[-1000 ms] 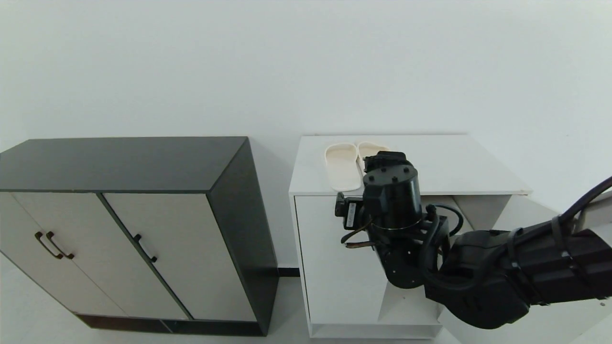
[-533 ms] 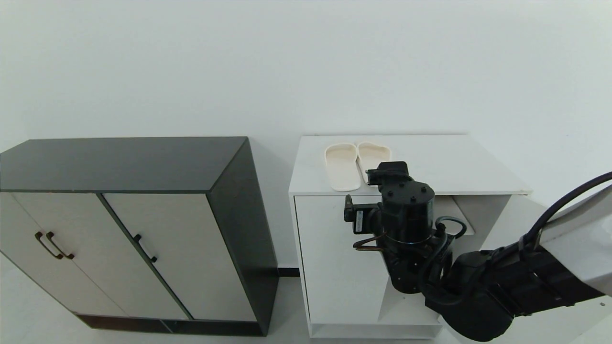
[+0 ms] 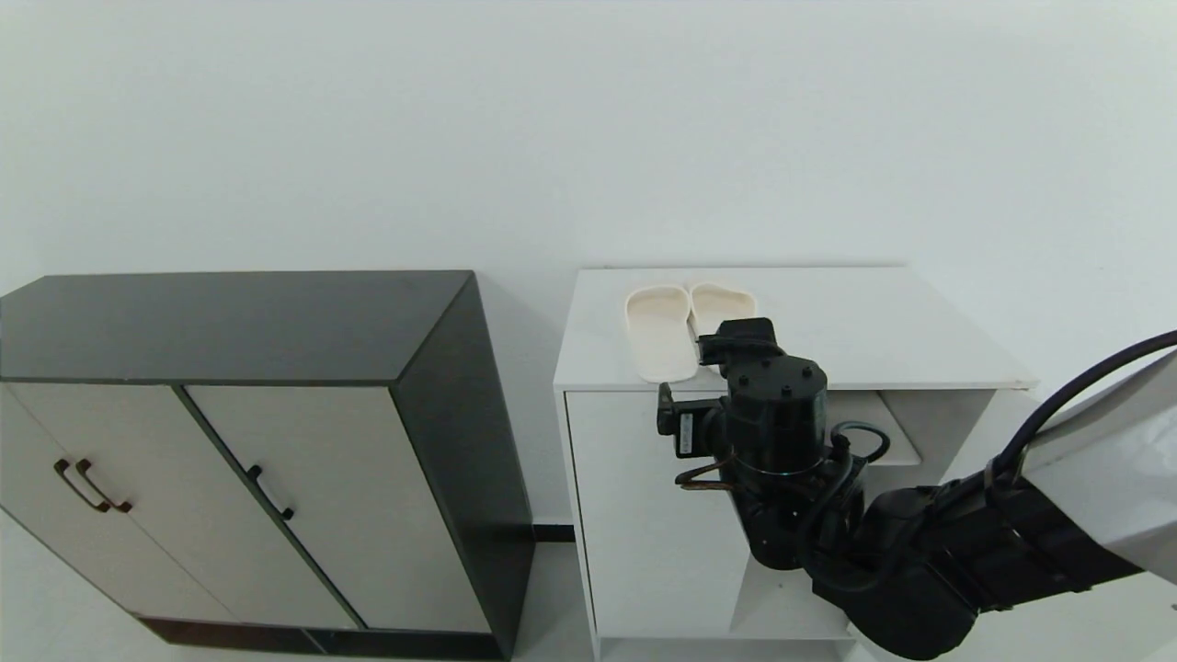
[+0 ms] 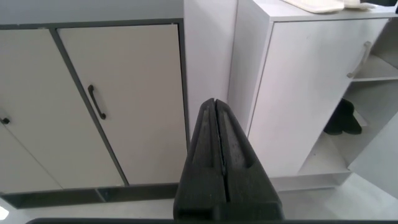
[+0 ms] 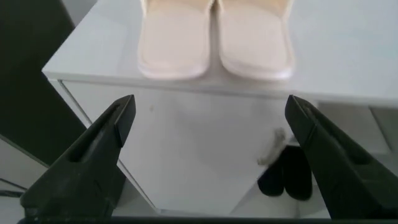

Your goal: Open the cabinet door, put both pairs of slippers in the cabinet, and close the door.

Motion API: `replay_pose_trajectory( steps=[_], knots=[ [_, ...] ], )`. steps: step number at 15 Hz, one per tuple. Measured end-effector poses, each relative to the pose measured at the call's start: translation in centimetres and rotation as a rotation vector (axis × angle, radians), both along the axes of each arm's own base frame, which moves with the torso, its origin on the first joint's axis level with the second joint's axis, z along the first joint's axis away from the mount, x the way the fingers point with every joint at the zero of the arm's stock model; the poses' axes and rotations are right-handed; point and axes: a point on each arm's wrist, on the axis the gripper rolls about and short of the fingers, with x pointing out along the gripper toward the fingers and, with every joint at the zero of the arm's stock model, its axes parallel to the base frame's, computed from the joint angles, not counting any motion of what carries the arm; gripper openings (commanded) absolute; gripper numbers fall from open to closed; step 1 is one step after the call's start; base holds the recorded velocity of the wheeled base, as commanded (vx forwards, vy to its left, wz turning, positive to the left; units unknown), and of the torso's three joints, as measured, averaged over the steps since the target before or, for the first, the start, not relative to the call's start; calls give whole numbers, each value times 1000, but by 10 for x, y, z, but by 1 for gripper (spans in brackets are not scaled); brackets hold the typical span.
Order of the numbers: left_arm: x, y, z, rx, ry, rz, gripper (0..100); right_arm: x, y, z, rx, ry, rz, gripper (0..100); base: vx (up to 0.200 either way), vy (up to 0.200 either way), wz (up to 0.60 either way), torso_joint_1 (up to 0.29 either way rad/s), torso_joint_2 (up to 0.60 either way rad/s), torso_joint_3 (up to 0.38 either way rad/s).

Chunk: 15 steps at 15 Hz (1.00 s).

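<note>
A pair of cream slippers [image 3: 658, 331] lies side by side on top of a white cabinet [image 3: 874, 322], close to its front edge. My right gripper [image 3: 736, 336] is open just in front of the slippers [image 5: 214, 37], at the height of the cabinet top, its fingers [image 5: 93, 155] wide apart and holding nothing. A white door [image 4: 311, 93] with a pale handle [image 4: 359, 59] covers the cabinet's left half. The right half stands open, with a pair of black slippers [image 4: 344, 118] inside on a low shelf. My left gripper [image 4: 214, 102] is shut and empty, low before both cabinets.
A dark cabinet [image 3: 230, 322] with beige doors stands to the left of the white one, all doors shut, with dark bar handles [image 3: 269, 492]. A narrow gap separates the two cabinets. A plain wall runs behind them and pale floor lies in front.
My right gripper has drawn back from over the cream slippers and dropped lower, uncovering the right slipper. The whole head picture has also shifted slightly.
</note>
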Motion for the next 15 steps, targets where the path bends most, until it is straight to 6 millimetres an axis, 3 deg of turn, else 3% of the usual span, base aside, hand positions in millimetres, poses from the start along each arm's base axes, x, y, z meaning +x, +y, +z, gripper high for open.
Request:
replay_pose_trajectory(
  steps=[6, 11, 15],
  knots=[
    [0, 0, 0, 0, 0, 0, 0, 2, -7, 2, -29, 20, -3, 100, 200, 0, 0, 6, 5, 1],
    [0, 0, 0, -1, 0, 0, 0, 5, -11, 14, -69, 98, 21, 100, 0, 0, 0, 0, 0, 0],
    [0, 0, 0, 0, 0, 0, 0, 10, -10, 28, 13, 184, 79, 100, 0, 0, 0, 0, 0, 0]
  ],
)
